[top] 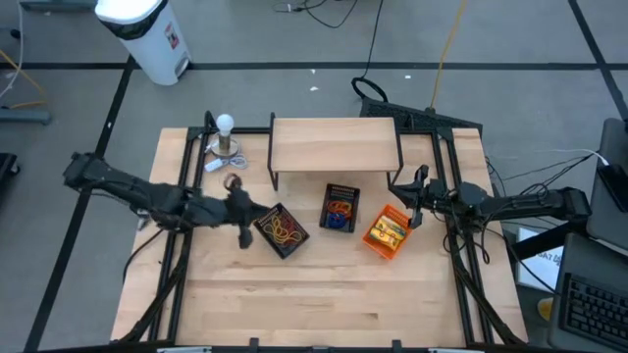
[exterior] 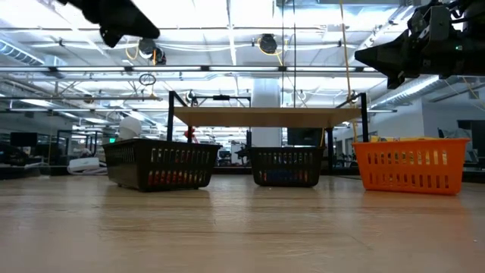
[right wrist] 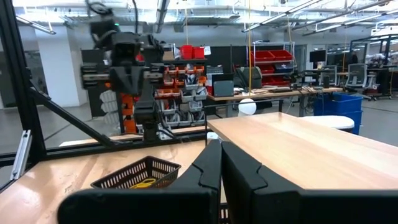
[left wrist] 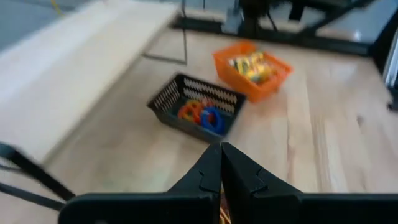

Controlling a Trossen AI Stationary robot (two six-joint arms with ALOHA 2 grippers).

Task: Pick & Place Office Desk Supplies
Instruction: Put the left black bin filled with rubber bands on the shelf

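Observation:
Three trays hold the office desk supplies. A black mesh tray (top: 282,230) has tan and orange rubber bands, a second black tray (top: 340,208) has red and blue bands (left wrist: 202,113), and an orange tray (top: 387,232) has yellow packets (left wrist: 252,65). A white cord (top: 233,182) lies on the table by the ball stand. My left gripper (left wrist: 221,163) is shut and raised above the table just left of the first black tray (right wrist: 137,174); I see nothing between its fingertips. My right gripper (right wrist: 221,152) is shut and waits high at the right, beside the orange tray.
A low wooden shelf (top: 334,145) on thin black legs stands behind the trays. A white ball on a small stand (top: 226,132) sits at the far left. Black frame rails (top: 177,245) run along both table sides. Bare wood lies toward the near edge (top: 324,304).

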